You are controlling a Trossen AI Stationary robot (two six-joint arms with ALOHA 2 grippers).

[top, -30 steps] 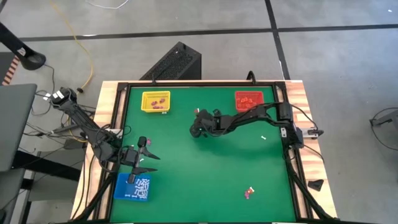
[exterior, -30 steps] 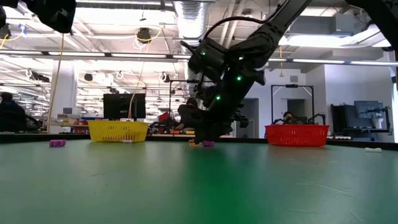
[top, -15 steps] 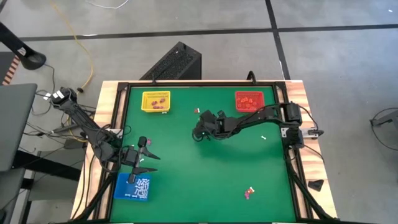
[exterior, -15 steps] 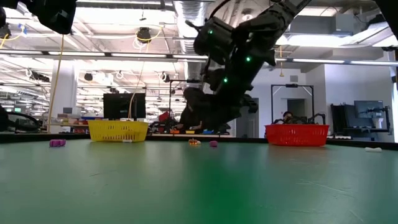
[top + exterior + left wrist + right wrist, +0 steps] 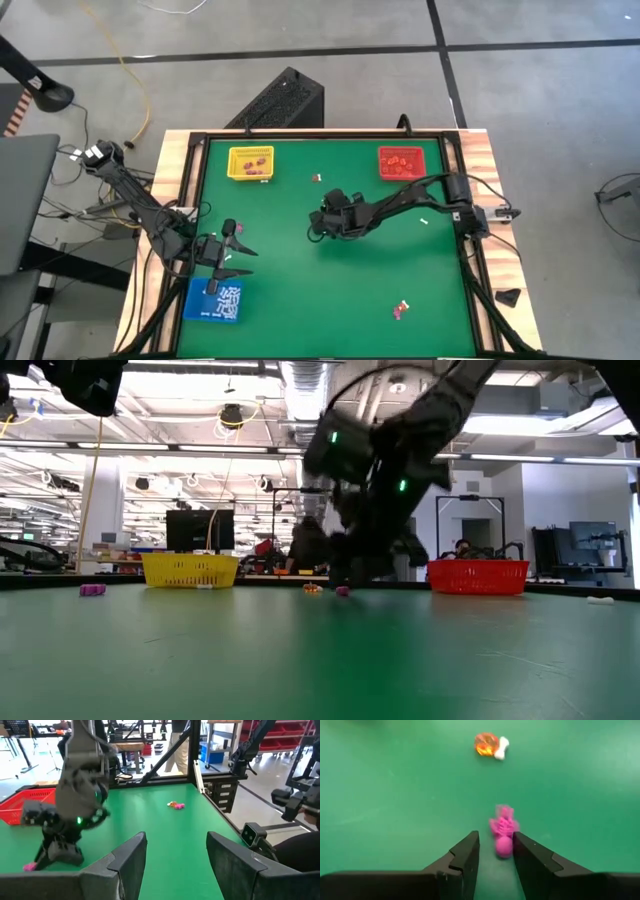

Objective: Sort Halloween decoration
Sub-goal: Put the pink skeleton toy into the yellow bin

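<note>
In the high view, the right gripper (image 5: 322, 226) is recorded near the middle of the green table (image 5: 330, 290), with a small trinket pair (image 5: 316, 178) lying toward the far edge between the yellow tray (image 5: 250, 163) and the red tray (image 5: 402, 162), and two further trinkets (image 5: 401, 308) toward the near right corner. The left gripper (image 5: 232, 256) is noted at the near left, just beside the blue tray (image 5: 215, 301), well apart from the work. In the low view, the right gripper is seen low over the surface, with a purple-pink trinket (image 5: 342, 591) and an orange one (image 5: 313, 588) on the table beside it; contact cannot be judged there. In the left wrist view, the left gripper (image 5: 176, 856) is shown with its fingers spread and nothing between them. In the right wrist view, the right gripper (image 5: 496, 854) is shown partly parted, with the pink trinket (image 5: 502, 836) lying at the fingertips, its long axis running roughly along the fingers' reach; a firm grip is not evidenced, and the trinket appears to rest on the table. An orange-and-white trinket (image 5: 489, 744) lies farther ahead. The right arm is judged much the nearer; a slight advance before closing is judged necessary.
</note>
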